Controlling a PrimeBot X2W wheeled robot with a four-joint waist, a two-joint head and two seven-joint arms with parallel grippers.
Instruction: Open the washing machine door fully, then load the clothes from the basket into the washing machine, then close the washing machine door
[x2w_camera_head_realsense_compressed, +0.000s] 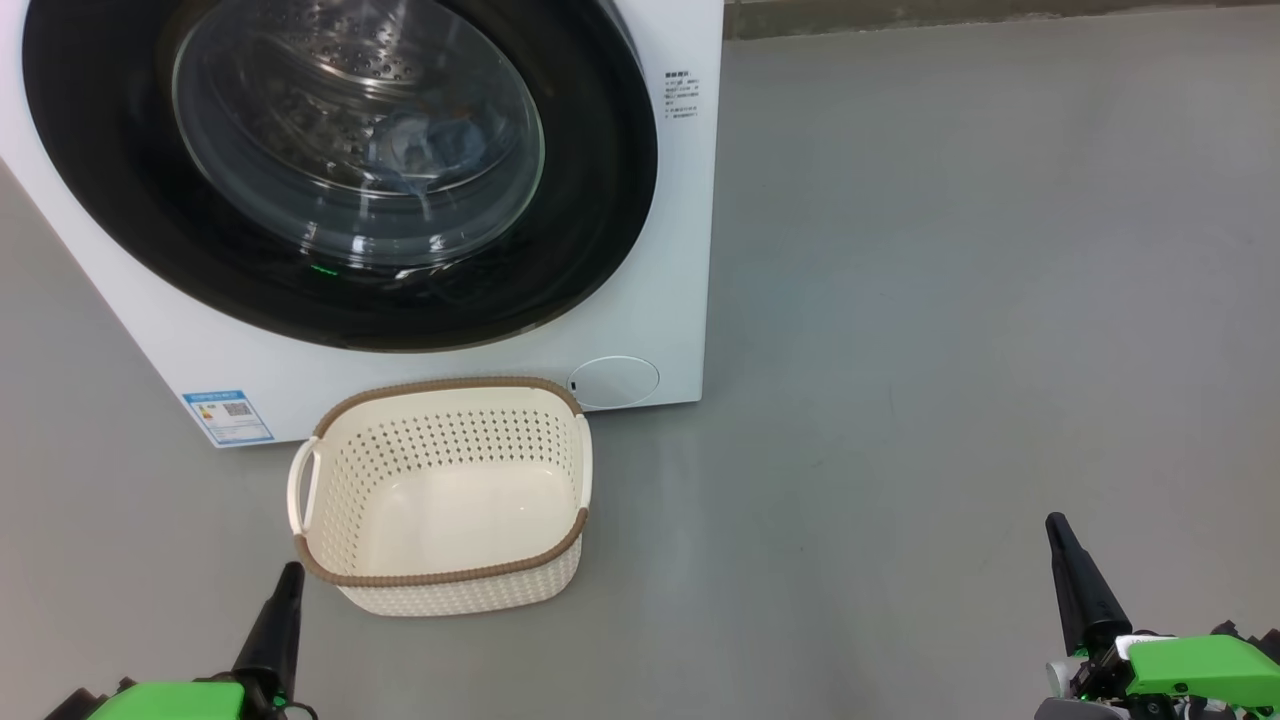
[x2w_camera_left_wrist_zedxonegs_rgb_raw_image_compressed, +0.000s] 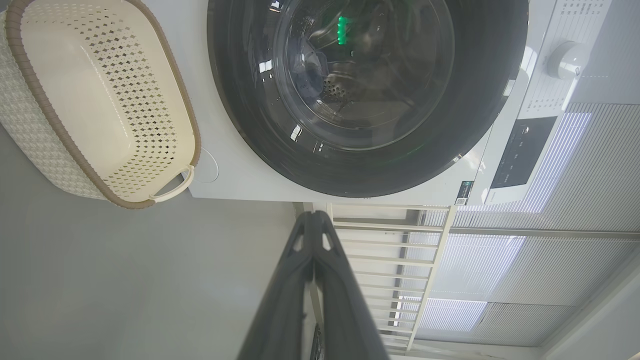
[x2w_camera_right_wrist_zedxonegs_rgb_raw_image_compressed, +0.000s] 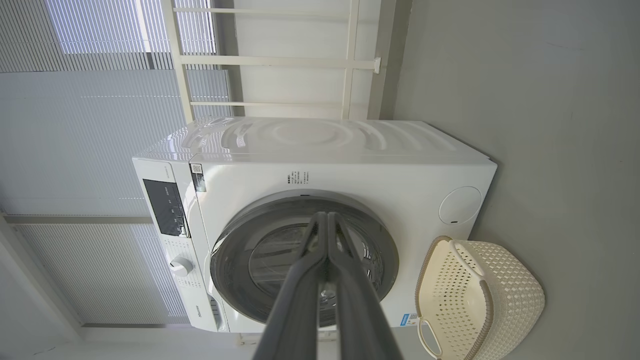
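Note:
The white washing machine (x2w_camera_head_realsense_compressed: 660, 250) stands at the upper left of the head view, its black-rimmed round door (x2w_camera_head_realsense_compressed: 120, 200) shut against the front. Through the glass I make out light-blue clothes (x2w_camera_head_realsense_compressed: 420, 150) lying in the steel drum. The cream basket (x2w_camera_head_realsense_compressed: 440, 560) sits on the floor just before the machine, with nothing in it. My left gripper (x2w_camera_head_realsense_compressed: 290, 572) is low at the left, near the basket's front left corner, fingers pressed together and holding nothing. My right gripper (x2w_camera_head_realsense_compressed: 1055, 522) is far to the right over bare floor, also shut and holding nothing.
Grey floor (x2w_camera_head_realsense_compressed: 950, 300) spreads wide to the right of the machine. A blue label sticker (x2w_camera_head_realsense_compressed: 228, 416) and a round white flap (x2w_camera_head_realsense_compressed: 615, 382) mark the machine's lower front. The wrist views show window blinds (x2w_camera_right_wrist_zedxonegs_rgb_raw_image_compressed: 90, 150), a pale railing (x2w_camera_right_wrist_zedxonegs_rgb_raw_image_compressed: 280, 60) behind the machine, and its control panel (x2w_camera_left_wrist_zedxonegs_rgb_raw_image_compressed: 515, 152).

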